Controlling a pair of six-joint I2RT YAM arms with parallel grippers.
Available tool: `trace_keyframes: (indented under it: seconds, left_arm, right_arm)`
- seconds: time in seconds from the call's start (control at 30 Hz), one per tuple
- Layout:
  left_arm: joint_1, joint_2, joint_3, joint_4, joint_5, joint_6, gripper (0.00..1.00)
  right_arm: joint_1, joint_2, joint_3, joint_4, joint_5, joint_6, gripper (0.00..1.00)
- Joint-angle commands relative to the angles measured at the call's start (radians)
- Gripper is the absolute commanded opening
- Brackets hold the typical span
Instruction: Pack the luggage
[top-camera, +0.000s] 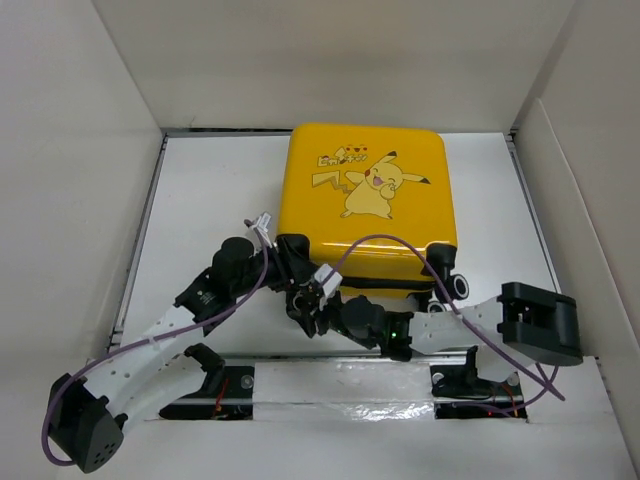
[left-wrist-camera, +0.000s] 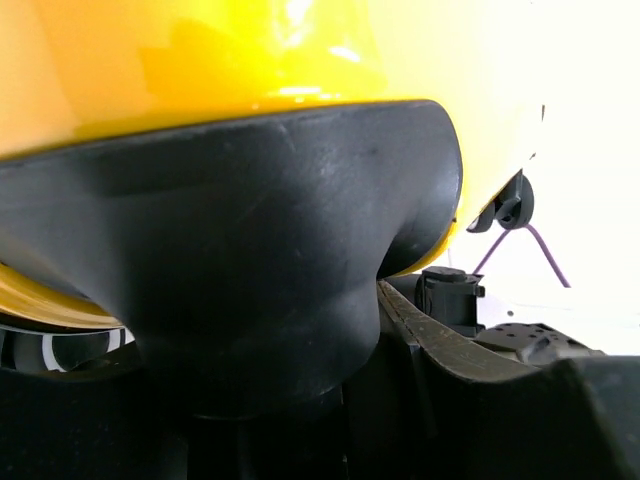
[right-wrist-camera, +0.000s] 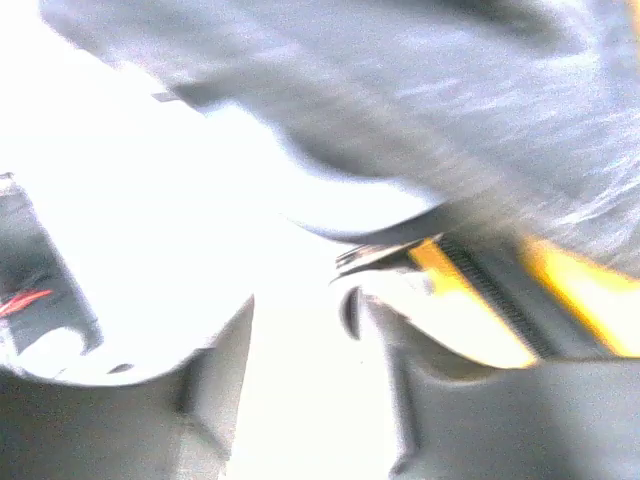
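Observation:
The luggage (top-camera: 368, 200) lies flat and closed at the back middle, Pikachu print up, black wheels (top-camera: 458, 284) at its near edge. My left gripper (top-camera: 292, 252) is against its near left corner. In the left wrist view the yellow shell (left-wrist-camera: 230, 60) and a black wheel housing (left-wrist-camera: 240, 260) fill the frame, so its jaws are too dark to read. My right gripper (top-camera: 308, 312) is just below that corner. The blurred right wrist view shows its fingers (right-wrist-camera: 215, 385) apart, empty, with the black zipper band (right-wrist-camera: 490, 290) at the right finger.
White walls (top-camera: 70, 180) enclose the white table (top-camera: 220, 190) on the left, back and right. A purple cable (top-camera: 390, 242) loops over the suitcase's near edge. The arm bases and mounting rail (top-camera: 340, 385) run along the near edge.

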Motion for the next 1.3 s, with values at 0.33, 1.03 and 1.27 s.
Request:
trace_keyframes:
  seconds: [0.33, 1.03, 1.27]
  left_arm:
    - [-0.117, 0.124, -0.026, 0.700, -0.052, -0.031, 0.00]
    - [-0.149, 0.224, 0.021, 0.680, -0.121, -0.001, 0.86]
    - [-0.113, 0.189, -0.003, 0.660, -0.121, -0.008, 0.90]
  right_arm:
    - [-0.061, -0.570, -0.247, -0.211, -0.027, 0.024, 0.63]
    - [-0.234, -0.386, -0.081, -0.070, -0.242, -0.111, 0.95]
    - [-0.262, -0.305, -0.055, 0.087, -0.248, -0.117, 0.95]
